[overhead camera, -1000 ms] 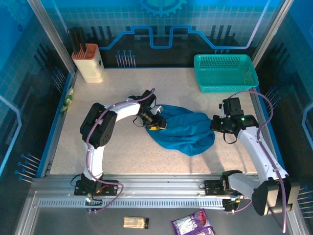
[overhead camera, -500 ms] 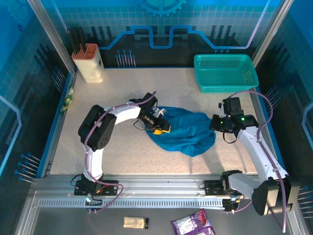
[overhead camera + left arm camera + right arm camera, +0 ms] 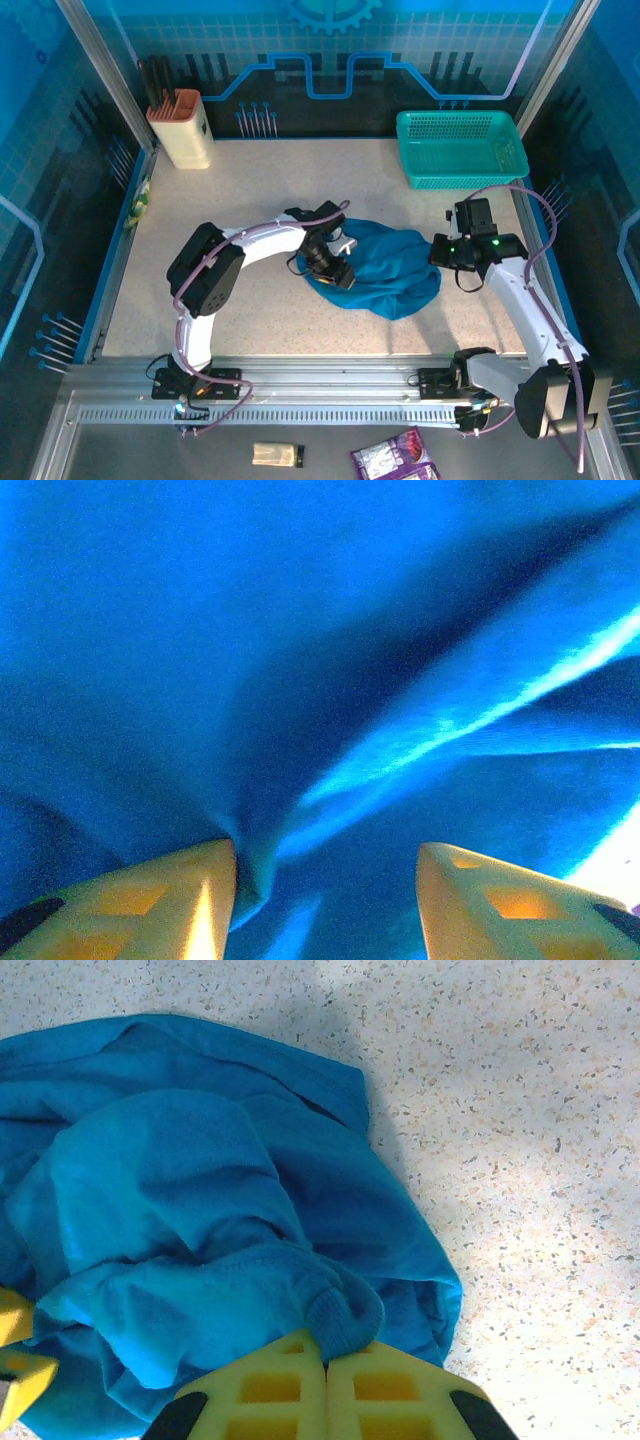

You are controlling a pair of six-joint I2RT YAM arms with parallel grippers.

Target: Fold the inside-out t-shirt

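Note:
The inside-out t-shirt (image 3: 385,268) is a crumpled blue-teal heap right of the table's middle. My left gripper (image 3: 338,264) is pushed into its left side. In the left wrist view its yellow fingers (image 3: 190,900) stand apart with blue cloth (image 3: 330,680) all around, one fold lying against the left finger; the gripper (image 3: 325,885) is open. My right gripper (image 3: 441,250) sits at the heap's right edge. Close up, the right gripper (image 3: 325,1368) is shut on a ribbed edge of the t-shirt (image 3: 200,1190). A left fingertip (image 3: 15,1355) peeks in beside the cloth.
A teal mesh basket (image 3: 460,148) stands at the back right. A beige holder with dark tools (image 3: 182,128) is at the back left. Speckled tabletop (image 3: 250,190) surrounds the heap. Small packets (image 3: 395,460) lie below the near rail.
My left gripper has moved mainly toward the front, from the heap's left edge further into the cloth. The right arm and its grip have stayed put.

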